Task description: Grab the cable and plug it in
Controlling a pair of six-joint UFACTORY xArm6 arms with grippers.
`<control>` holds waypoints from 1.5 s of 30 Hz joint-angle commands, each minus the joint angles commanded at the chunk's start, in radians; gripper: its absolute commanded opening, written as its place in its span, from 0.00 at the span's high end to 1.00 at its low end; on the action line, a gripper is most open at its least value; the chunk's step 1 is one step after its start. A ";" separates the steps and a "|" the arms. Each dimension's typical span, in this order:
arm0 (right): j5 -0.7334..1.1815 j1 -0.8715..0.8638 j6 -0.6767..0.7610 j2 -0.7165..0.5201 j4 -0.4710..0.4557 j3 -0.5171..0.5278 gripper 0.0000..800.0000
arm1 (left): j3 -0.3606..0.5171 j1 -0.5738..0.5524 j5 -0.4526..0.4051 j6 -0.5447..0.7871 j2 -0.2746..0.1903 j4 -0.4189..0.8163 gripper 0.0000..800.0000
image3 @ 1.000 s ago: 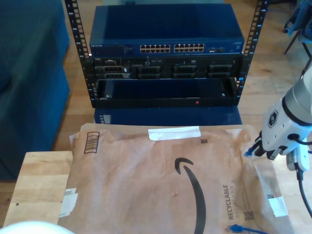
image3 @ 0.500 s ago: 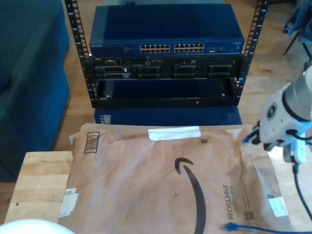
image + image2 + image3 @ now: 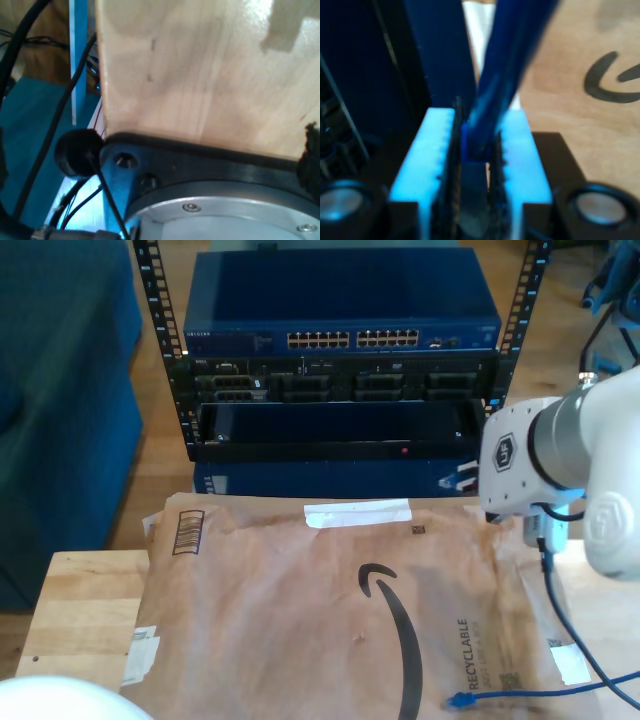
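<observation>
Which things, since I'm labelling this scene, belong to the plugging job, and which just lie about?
Job: blue cable; my second hand, shut on it; network switch with open ports.
Lying about: brown paper mailer; wooden table.

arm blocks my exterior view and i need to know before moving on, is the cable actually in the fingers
Observer: Yes. The second wrist view shows the blue cable pinched between the pale blue fingers of my second gripper.
Operator: is the plug right at the fingers
Observer: I cannot tell, it is blurred there. The cable runs out from the fingers over the brown mailer.
Operator: what does the other arm's camera see
Observer: The first wrist view looks at a bare wooden board with black wires beside it.
</observation>
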 joint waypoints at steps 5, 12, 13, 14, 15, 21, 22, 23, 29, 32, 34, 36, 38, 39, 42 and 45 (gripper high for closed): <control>-0.118 0.031 -0.005 0.014 -0.005 -0.002 1.00 | 0.000 0.000 0.000 0.000 0.000 0.000 0.00; -0.281 0.031 -0.009 0.025 -0.026 0.026 1.00 | 0.000 0.000 -0.002 0.000 0.000 0.000 0.00; -0.318 0.029 -0.015 0.037 -0.043 0.026 1.00 | 0.000 0.000 0.000 0.002 0.000 0.000 0.00; -0.365 0.029 -0.021 0.057 -0.061 0.018 1.00 | 0.000 0.000 -0.002 0.000 0.000 0.000 0.00; -0.417 0.029 -0.025 0.091 -0.081 0.009 1.00 | 0.000 0.000 0.000 0.000 0.000 0.000 0.00; -0.552 0.061 -0.021 0.229 -0.101 -0.023 1.00 | 0.000 0.000 0.000 0.000 0.000 0.000 0.00; -0.557 0.066 -0.018 0.245 -0.101 -0.025 1.00 | 0.000 0.000 0.000 0.000 0.000 0.000 0.00; -0.568 0.066 -0.018 0.258 -0.100 -0.028 1.00 | 0.000 0.000 -0.002 0.000 0.000 0.000 0.00; -0.764 0.066 -0.023 0.322 -0.100 -0.021 1.00 | 0.000 0.000 0.000 0.000 0.000 0.000 0.00; -0.786 0.066 -0.026 0.324 -0.103 -0.009 1.00 | 0.000 0.000 0.000 0.000 0.000 0.000 0.00; -0.845 0.068 -0.029 0.316 -0.106 0.032 1.00 | 0.000 0.000 0.000 0.000 0.000 0.000 0.00; -0.931 0.077 -0.066 0.308 -0.133 0.058 1.00 | 0.000 0.000 0.000 0.000 0.000 0.000 0.00; -0.967 0.077 -0.092 0.304 -0.147 0.068 1.00 | 0.000 0.000 -0.002 0.002 0.000 0.000 0.00; -0.959 0.075 -0.091 0.302 -0.147 0.060 1.00 | 0.000 0.000 -0.002 0.000 0.000 0.000 0.00; -0.895 0.074 -0.094 0.299 -0.153 0.058 1.00 | 0.000 0.000 0.000 0.000 0.000 0.000 0.00; -0.931 0.075 -0.095 0.278 -0.153 0.077 1.00 | 0.000 0.000 0.000 0.000 0.000 0.000 0.00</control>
